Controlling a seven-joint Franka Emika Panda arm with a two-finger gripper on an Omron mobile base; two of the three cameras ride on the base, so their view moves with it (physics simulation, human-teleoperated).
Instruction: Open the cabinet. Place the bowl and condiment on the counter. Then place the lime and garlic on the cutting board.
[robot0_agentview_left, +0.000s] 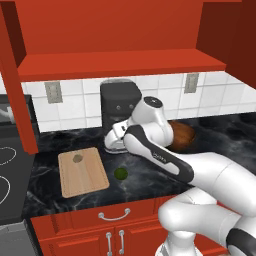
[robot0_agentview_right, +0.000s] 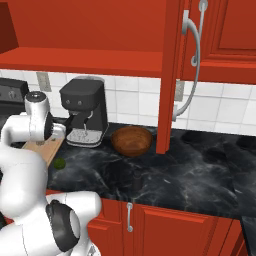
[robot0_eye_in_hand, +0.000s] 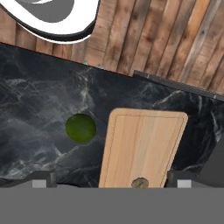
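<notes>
Stage: you have the cabinet (robot0_agentview_right: 170, 75) open, the bowl (robot0_agentview_right: 131, 140) and the condiment (robot0_agentview_right: 136, 179) down on the counter (robot0_agentview_right: 200, 170), and the garlic (robot0_agentview_left: 78, 158) resting on the cutting board (robot0_agentview_left: 82, 171). By that reckoning the lime (robot0_agentview_left: 120, 173) is what you fetch next.
Lime: in the left base view it sits on bare counter just off the board's right edge, at about 4 o'clock from the garlic, not touching the board.
Gripper: your gripper (robot0_eye_in_hand: 109, 183) hangs above the board's garlic end; the fingertips (robot0_eye_in_hand: 43, 180) stand wide apart with nothing between them.
Key relation: in the hand view the lime (robot0_eye_in_hand: 81, 128) lies at about 11 o'clock from the point midway between the tips, across the board's long edge. The garlic (robot0_eye_in_hand: 140, 183) sits almost between the tips, slightly toward the right one.
Board axis: its long side runs roughly 12 to 6 in the hand view.
Next move, as a judgement: shift toward 11 o'clock until the lime is centred between the tips, then descend. A round fruit may roll if one finger nudges it first.
</notes>
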